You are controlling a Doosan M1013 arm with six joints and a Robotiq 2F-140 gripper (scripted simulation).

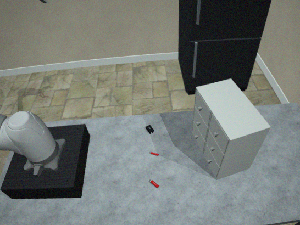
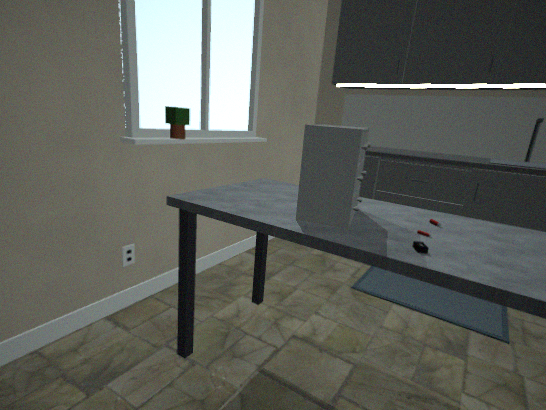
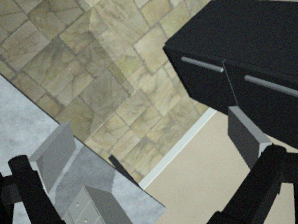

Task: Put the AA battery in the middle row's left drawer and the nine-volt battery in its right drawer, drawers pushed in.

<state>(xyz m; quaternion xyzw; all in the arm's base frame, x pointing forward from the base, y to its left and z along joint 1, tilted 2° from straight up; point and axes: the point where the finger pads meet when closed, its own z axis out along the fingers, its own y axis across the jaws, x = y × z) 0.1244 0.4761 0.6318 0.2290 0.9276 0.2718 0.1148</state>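
Observation:
The white chest [image 1: 248,153] [image 2: 327,175] [image 3: 95,207] stands upright with its drawers in. Its fronts face the arm's base. The left middle drawer [image 1: 201,131] and the right middle drawer [image 1: 215,153] look closed. The black nine-volt battery [image 1: 150,129] [image 2: 420,247] lies on the table [image 1: 115,170] [image 2: 235,200]. A longer, thicker red battery [image 1: 154,184] [image 2: 434,222] looks like the AA. A smaller red battery [image 1: 154,153] [image 2: 423,233] lies between it and the nine-volt. My gripper [image 3: 149,128] is wide open and empty, high above the table and away from the batteries.
The arm's base [image 1: 41,153] stands on a dark block [image 1: 63,181] at the table's left in the top view. A black fridge [image 1: 217,60] [image 3: 240,40] stands on the floor beyond the table edge, behind the chest in the top view.

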